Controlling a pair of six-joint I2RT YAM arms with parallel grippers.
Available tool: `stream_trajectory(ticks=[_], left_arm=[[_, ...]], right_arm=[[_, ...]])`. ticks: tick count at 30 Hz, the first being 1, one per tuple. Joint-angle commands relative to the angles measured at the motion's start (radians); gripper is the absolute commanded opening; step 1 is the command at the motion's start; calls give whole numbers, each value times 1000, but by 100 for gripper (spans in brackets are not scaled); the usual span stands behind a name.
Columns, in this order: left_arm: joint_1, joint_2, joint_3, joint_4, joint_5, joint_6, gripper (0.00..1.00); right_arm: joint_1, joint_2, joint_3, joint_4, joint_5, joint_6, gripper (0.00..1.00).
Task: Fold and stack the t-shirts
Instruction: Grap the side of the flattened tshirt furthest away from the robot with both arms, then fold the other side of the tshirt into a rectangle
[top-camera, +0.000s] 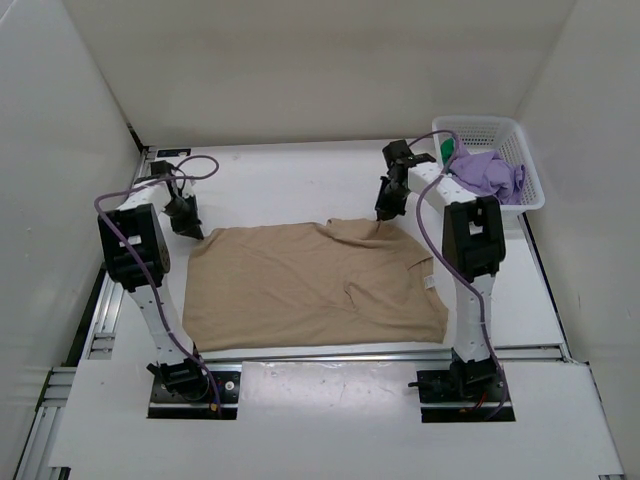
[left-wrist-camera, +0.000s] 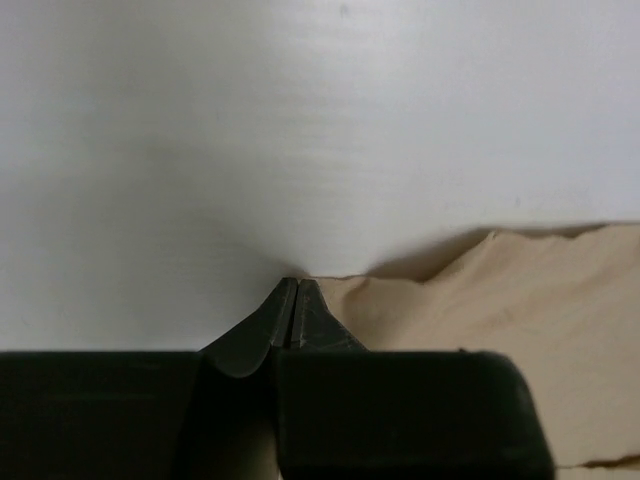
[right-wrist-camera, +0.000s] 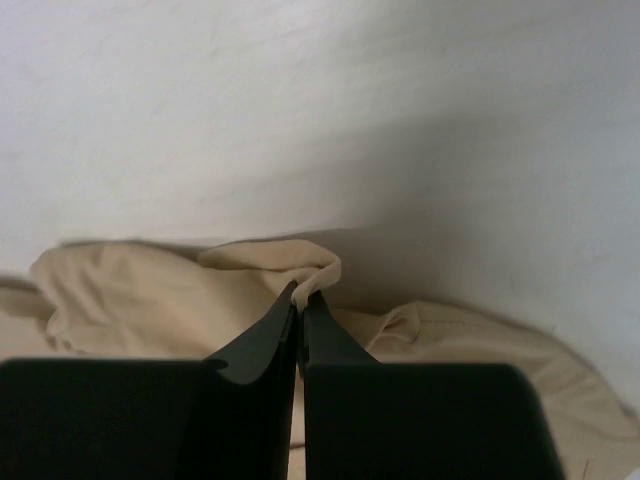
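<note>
While left end effector (top-camera: 190, 231) and right end effector (top-camera: 381, 215) seemingly pinch the tan t-shirt (top-camera: 300, 285), a basket (top-camera: 478, 121) holds purple cloth (top-camera: 490, 172).

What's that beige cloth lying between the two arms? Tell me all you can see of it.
It is a tan t-shirt of soft, matte fabric, spread mostly flat on the white table, wrinkled toward its right side. The right gripper has its jaws shut on a raised fold at the far edge; the left gripper is shut at the far left corner.
</note>
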Motion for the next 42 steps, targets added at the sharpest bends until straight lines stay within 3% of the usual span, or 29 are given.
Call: stream_trajectory(ticks=[1,4,10,17,23,36,42], left_arm=[[-8,-132,-58,-3,-30,4,10],[-8,-245,-110,6,-98,4,10],[-8,-427,-240,39,-199,4,10],[-51,-599,-447,57,-268,4,10],[-60,-602,-562,57,-287,4,10],[-69,-620,-522,66,-267,4,10],[-69,-643,-625,66,-278,4,10]], right_arm=[[37,-192,-86,48,37,-30,0],[58,-329,-192,81,86,-30,0],[67,-606,-555,148,138,-30,0],[67,-792,-838,188,172,11,0],[67,-823,-912,236,132,39,0],[43,-759,-866,246,100,58,0],[43,-750,-939,271,25,39,0]])
